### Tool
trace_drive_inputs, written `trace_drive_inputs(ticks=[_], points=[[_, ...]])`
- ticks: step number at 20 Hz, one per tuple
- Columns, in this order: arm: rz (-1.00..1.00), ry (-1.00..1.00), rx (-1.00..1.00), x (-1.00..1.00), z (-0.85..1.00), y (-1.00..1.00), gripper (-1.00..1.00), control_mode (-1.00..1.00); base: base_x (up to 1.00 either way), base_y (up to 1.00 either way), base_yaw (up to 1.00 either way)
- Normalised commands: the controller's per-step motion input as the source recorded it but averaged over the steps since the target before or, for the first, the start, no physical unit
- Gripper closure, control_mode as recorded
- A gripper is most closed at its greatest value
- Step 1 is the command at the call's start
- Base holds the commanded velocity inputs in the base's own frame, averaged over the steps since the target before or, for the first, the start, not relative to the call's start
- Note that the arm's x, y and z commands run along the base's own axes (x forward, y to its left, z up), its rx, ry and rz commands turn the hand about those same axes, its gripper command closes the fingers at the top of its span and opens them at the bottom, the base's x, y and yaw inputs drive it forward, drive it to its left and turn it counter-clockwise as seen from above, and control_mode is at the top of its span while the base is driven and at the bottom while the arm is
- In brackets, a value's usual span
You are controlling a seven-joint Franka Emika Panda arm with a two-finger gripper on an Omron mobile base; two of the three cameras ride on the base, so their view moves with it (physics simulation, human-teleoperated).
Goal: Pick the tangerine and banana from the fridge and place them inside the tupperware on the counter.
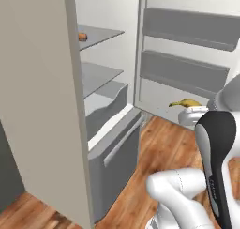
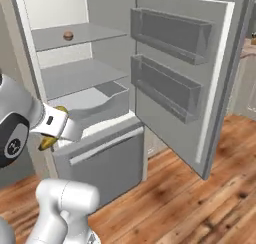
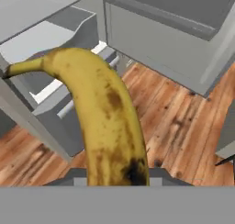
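While the fridge [image 1: 56, 106] stands open, left base view shows the tangerine [image 1: 83, 36] on the upper shelf [image 1: 101, 34], untouched, and the banana [image 1: 186, 103] out in front of the door at the arm's end. Right base view: tangerine [image 2: 68, 35] on that shelf [image 2: 85, 35], banana [image 2: 49, 140] poking out behind the white wrist, outside the fridge [image 2: 100, 153]. Hand view: jaws clenched on the banana [image 3: 105, 117], wood floor [image 3: 183, 126] below. My read: banana picked but undelivered, tangerine left to fetch.
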Motion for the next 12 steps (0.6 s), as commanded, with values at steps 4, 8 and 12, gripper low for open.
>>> trace_drive_inputs(ticks=[4, 8, 12], points=[[0.00, 0.00, 0.00, 0.00, 0.00, 0.00, 1.00, 1.00, -0.23, 0.69, -1.00], [0.00, 0.00, 0.00, 0.00, 0.00, 0.00, 1.00, 1.00, -0.15, 0.54, -1.00], [0.00, 0.00, 0.00, 0.00, 0.00, 0.00, 1.00, 1.00, 0.08, 0.04, -1.00]])
